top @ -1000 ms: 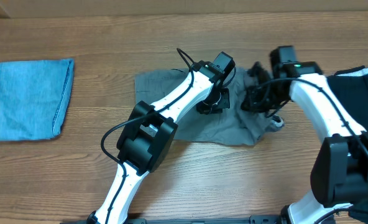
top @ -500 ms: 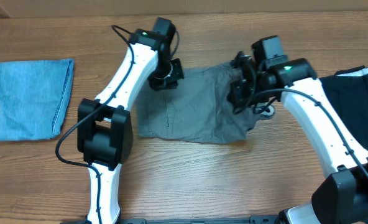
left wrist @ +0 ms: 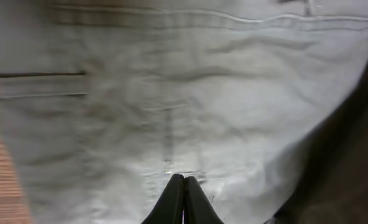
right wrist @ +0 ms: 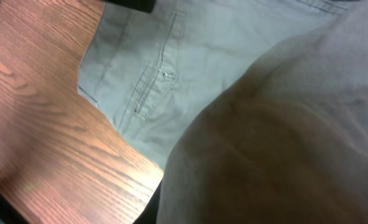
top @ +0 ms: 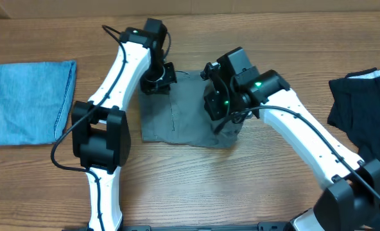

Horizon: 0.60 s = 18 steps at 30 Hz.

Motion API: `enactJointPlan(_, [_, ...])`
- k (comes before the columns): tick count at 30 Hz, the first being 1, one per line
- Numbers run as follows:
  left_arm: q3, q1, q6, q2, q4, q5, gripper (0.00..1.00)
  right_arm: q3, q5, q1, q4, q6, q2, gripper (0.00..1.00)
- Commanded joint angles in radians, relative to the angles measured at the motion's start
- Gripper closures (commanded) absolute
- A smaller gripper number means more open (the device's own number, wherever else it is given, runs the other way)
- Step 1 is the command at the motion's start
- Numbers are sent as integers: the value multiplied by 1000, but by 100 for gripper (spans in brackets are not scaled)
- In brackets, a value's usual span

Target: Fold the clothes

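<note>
The right pincer [top: 218,109] was clenched on a raised flap of the grey clothes [top: 180,119], whose flat remainder lay on the desk [top: 254,192] toward nine o'clock from it. The left pincer [left wrist: 184,198], clenched too, sat at the cloth's eleven o'clock corner; whether it pinched cloth was unclear. The cloth ran nine-to-three, so the right pincer seemed better placed.
</note>
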Motion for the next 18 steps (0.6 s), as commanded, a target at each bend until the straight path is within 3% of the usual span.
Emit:
enactJointPlan(1, [10, 59, 47, -42, -22, -14, 96, 21, 3, 29, 46, 55, 71, 96])
enactJointPlan(13, [10, 126, 73, -178, -56, -21, 96, 20, -19, 144, 207, 107, 151, 94])
enactJointPlan(15, [10, 126, 79, -193, -64, -21, 96, 20, -8, 153, 229, 129, 161, 63])
enactJointPlan(16, [10, 126, 84, -200, -66, -21, 96, 20, -9, 154, 241, 135, 167, 41])
enactJointPlan(17, [10, 126, 85, -205, -68, -22, 96, 20, -10, 155, 252, 140, 171, 27])
enactJointPlan(18, [10, 128, 88, -209, -69, -22, 96, 20, -11, 155, 261, 146, 172, 20])
